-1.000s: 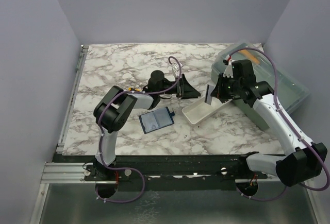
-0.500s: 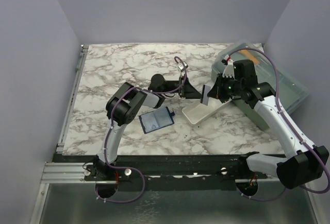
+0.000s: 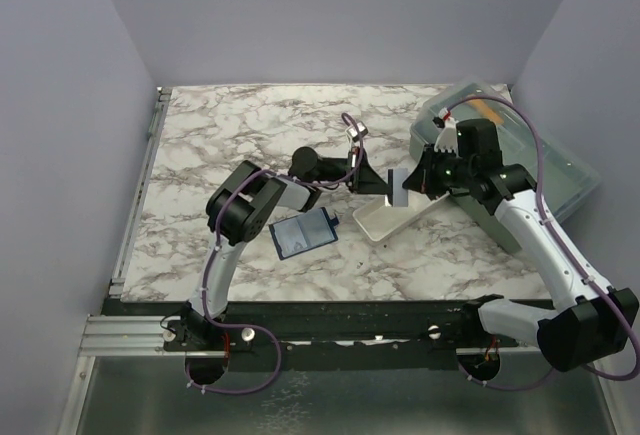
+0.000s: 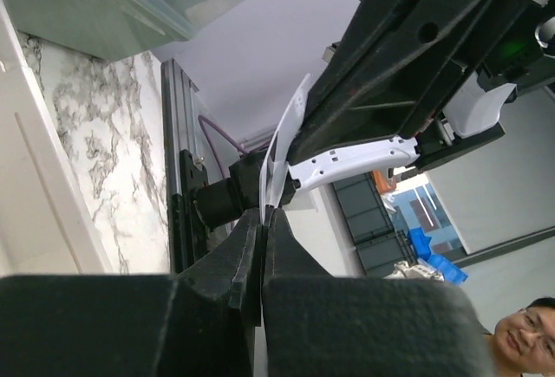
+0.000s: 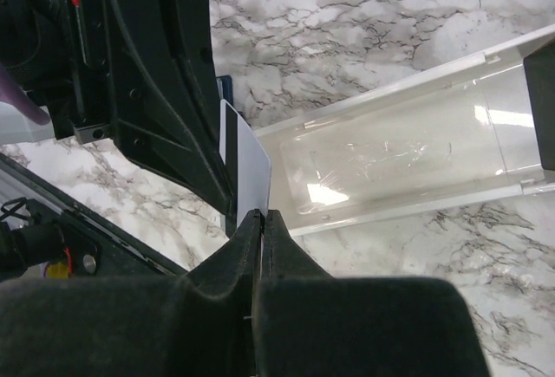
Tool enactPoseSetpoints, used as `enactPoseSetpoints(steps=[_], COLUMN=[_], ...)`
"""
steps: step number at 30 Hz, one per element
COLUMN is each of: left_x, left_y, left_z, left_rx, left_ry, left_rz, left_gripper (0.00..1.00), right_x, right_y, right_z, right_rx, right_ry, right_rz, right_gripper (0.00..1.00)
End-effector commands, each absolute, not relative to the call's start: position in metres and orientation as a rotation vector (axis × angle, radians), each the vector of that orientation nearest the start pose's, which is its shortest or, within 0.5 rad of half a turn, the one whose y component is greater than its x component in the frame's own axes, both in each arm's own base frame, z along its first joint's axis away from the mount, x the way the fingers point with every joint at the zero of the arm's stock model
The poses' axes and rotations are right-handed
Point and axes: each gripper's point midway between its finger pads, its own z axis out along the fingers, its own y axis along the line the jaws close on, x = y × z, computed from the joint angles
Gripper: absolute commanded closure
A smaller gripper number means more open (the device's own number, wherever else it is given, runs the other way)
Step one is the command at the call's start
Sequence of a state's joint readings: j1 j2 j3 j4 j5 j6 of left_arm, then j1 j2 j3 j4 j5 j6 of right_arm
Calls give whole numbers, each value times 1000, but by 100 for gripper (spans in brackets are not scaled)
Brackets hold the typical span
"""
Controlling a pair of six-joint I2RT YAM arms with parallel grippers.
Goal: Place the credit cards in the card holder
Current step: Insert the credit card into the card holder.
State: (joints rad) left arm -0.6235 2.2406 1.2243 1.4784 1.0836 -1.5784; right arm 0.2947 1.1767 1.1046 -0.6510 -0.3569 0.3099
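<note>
From above, the left gripper (image 3: 383, 185) and the right gripper (image 3: 411, 187) meet nose to nose a little toward 3 o'clock from the middle of the marble table (image 3: 230, 125). A pale bluish-grey card (image 3: 397, 190) stands on edge between them, above the far end of the white tray (image 3: 372, 227). The card holder (image 3: 303, 234) lies open and flat at about 8 o'clock from the tray, near it but not touching, with no gripper on it. The grey-green plastic box (image 3: 560, 170) sits at the table's 3 o'clock edge, under the right arm.

In the left wrist view, the two dark fingers (image 4: 299, 264) are clenched to a thin slit. The card (image 4: 284, 139), seen edge-on as a white sliver, rises from their tips toward 1 o'clock, and its lower end runs into that slit. The right gripper's black body fills the 1 to 2 o'clock part of the picture, right against the card.

In the right wrist view, this claw's fingers are also pressed together, pinching the bottom edge of the card (image 5: 247, 165), which stands up toward 12 o'clock. The left gripper's black fingers (image 5: 165, 91) lie along the card's 9 o'clock side. The tray (image 5: 390, 211) stretches off toward 3 o'clock on the marble.
</note>
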Motion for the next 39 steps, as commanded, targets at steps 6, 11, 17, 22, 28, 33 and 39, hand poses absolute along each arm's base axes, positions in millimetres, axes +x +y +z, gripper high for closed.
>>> enactPoseSetpoints(steps=[6, 11, 17, 22, 28, 33, 39], left_x=[274, 285, 264, 243, 226, 222, 226], left_y=[-389, -356, -299, -243, -199, -199, -189], left_z=[241, 217, 165, 139, 115, 107, 90], left_rx=[502, 247, 87, -19, -188, -194, -167], left_ry=[1676, 1914, 2302, 2528, 2602, 2646, 2734], left_rz=[-2168, -2022, -1646, -1340, -1247, -1321, -1330], left_gripper=[100, 100, 100, 100, 100, 100, 100], right_x=[279, 285, 288, 284, 273, 263, 269], right_y=[160, 165, 194, 251, 323, 356, 362], right_z=[213, 212, 186, 161, 126, 108, 72], right_rx=[-166, -216, -323, -434, -535, -546, -529], right_ry=[2346, 2326, 2407, 2429, 2461, 2438, 2508], right_rz=[700, 713, 632, 623, 720, 944, 971], right_gripper=[80, 49, 42, 37, 37, 51, 70])
